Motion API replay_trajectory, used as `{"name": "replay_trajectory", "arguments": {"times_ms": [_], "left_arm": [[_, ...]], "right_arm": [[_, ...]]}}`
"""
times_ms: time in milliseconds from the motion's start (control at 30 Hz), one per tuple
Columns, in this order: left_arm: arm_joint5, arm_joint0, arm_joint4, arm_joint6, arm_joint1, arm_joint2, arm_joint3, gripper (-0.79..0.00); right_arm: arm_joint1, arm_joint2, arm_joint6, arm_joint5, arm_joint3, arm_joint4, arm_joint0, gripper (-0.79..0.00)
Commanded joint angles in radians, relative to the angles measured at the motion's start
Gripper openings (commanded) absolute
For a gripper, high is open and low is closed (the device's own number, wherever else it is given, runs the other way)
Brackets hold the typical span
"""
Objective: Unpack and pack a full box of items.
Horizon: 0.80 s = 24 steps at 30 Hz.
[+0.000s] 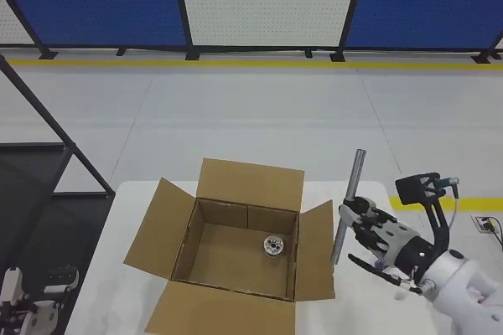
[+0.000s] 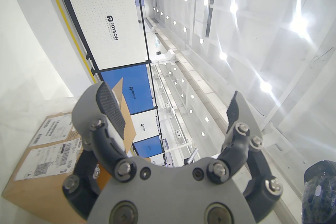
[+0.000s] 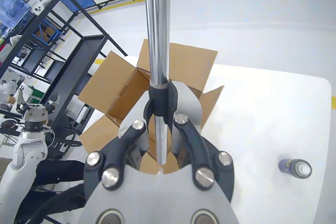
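Tabletop: open box, spray can, rod in right gripper.

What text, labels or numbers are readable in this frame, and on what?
White wall panel: a company logo, brand wording not quoted here.
Shipping labels on the cardboard box: print and barcodes too small to read.
Spray can: nothing legible.
Metal rod in the right end effector: no markings.

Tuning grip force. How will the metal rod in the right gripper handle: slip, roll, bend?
Likely slippery: the rod is polished, and the right gripper holds it near the middle, so it may slide or swing. Probably stiff; it looks dead straight. Round, so laid on the table it would likely roll.
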Motion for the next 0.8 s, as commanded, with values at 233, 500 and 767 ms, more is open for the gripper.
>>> {"name": "replay_trajectory", "arguments": {"times_ms": [233, 500, 767], "left_arm": [[0.000, 0.000, 0.000, 0.000, 0.000, 0.000, 0.000, 0.000], [0.000, 0.000, 0.000, 0.000, 0.000, 0.000, 0.000, 0.000], [0.000, 0.000, 0.000, 0.000, 0.000, 0.000, 0.000, 0.000]], "right_arm": [[0.031, 0.158, 0.094, -0.021, 0.000, 0.025, -0.129, -0.785], [0.051, 0.087, 0.149, 0.041, 0.064, -0.146, -0.188, -0.785], [0.062, 0.018, 0.195, 0.086, 0.205, -0.233, -0.152, -0.785]]}}
